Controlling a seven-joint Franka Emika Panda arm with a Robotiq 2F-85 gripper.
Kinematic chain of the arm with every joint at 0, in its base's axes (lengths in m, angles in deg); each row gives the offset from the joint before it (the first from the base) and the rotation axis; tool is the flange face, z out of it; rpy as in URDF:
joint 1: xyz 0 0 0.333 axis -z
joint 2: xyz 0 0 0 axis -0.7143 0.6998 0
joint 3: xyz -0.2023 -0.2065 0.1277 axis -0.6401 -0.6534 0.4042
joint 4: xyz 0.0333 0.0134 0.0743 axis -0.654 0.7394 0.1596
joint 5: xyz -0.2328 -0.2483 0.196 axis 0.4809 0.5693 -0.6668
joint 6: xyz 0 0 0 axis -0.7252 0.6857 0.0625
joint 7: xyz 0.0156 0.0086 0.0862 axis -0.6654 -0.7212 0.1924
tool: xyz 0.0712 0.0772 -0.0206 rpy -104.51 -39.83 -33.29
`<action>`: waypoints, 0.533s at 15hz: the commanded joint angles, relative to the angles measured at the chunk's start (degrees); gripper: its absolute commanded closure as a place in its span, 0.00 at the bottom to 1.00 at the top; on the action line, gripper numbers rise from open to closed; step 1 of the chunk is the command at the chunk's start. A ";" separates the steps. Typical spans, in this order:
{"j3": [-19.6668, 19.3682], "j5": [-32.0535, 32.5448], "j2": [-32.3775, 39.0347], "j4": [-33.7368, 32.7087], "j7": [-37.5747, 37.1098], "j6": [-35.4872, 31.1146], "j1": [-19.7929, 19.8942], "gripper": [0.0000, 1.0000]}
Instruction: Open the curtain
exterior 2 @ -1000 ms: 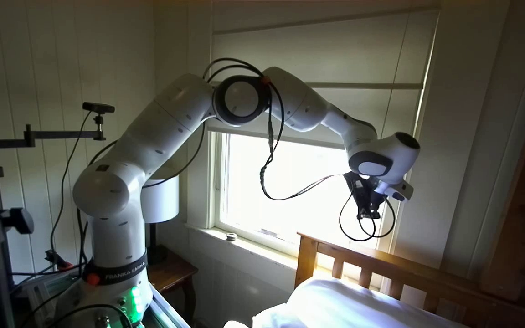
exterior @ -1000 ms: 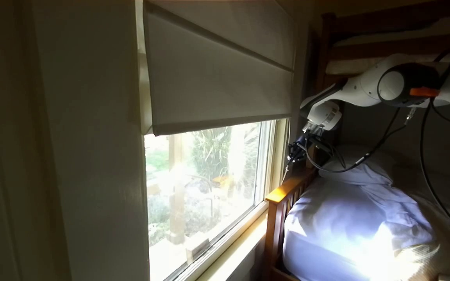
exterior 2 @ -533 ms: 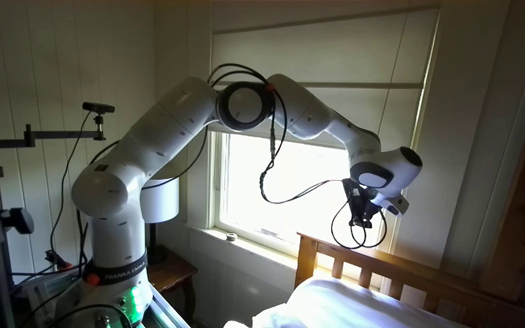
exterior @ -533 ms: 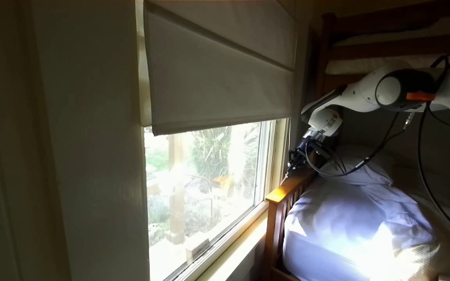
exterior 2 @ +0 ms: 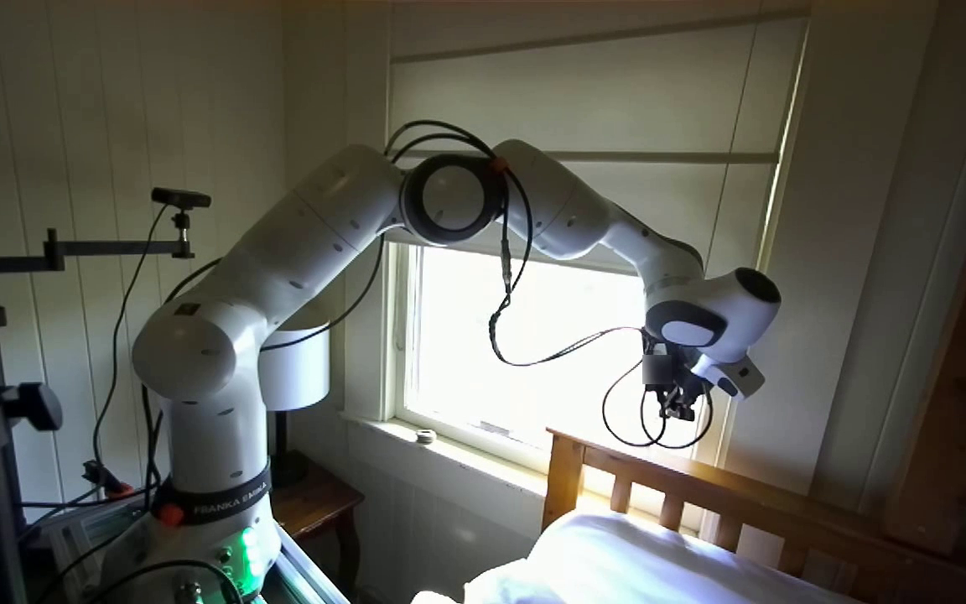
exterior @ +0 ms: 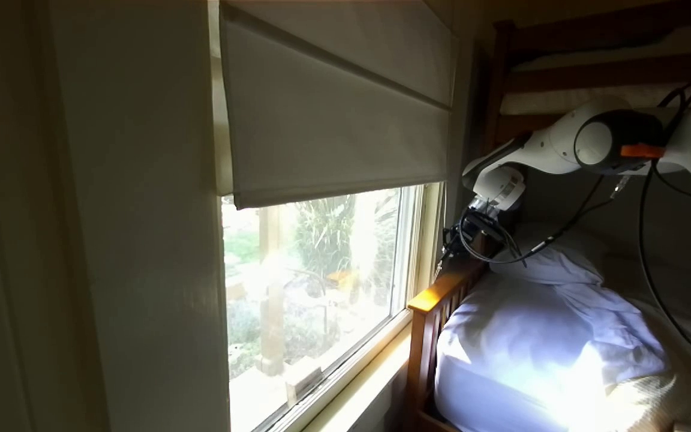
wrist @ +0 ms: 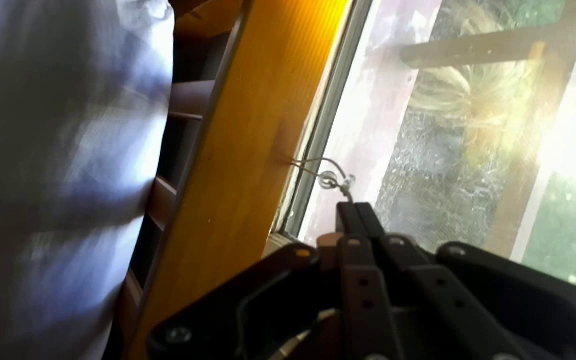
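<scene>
The curtain, a cream-beige shade with broad horizontal folds, covers the upper part of the window in both exterior views [exterior: 339,138] [exterior 2: 567,96]. Its lower edge hangs about halfway down, above bright glass. My gripper [wrist: 360,206] is shut on a thin cord [wrist: 346,192] that comes out between its fingertips, with small clear beads and two thin loose ends beyond. In an exterior view the gripper [exterior 2: 678,413] is below the shade, in front of the window's side. A thin line [exterior 2: 737,117] runs down the shade toward the wrist; the arm hides its lower part.
A wooden bed rail [exterior 2: 701,486] stands just below the gripper, close to the window. White bedding [exterior: 537,336] lies beside it, and an upper bunk [exterior: 597,66] is above. A lamp [exterior 2: 294,369] stands behind the arm's base. The window sill [exterior 2: 483,457] runs beneath the glass.
The arm and gripper have moved down a little, mostly in the first half second, with a slight wrist turn since. The shade's lower edge shows no clear change.
</scene>
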 commanded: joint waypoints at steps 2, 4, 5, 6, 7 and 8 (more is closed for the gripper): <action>-1.90 -0.78 6.97 -3.98 -12.19 -4.39 -1.94 1.00; -2.00 -0.25 8.61 -6.00 -16.37 -2.95 -2.03 1.00; -2.12 0.11 9.48 -6.89 -18.38 -2.19 -2.15 1.00; -2.15 0.33 10.25 -7.65 -20.06 -1.38 -2.19 1.00; -1.99 0.28 11.14 -8.35 -21.11 -0.79 -2.08 1.00; -1.88 0.24 11.51 -8.80 -22.04 0.17 -1.89 1.00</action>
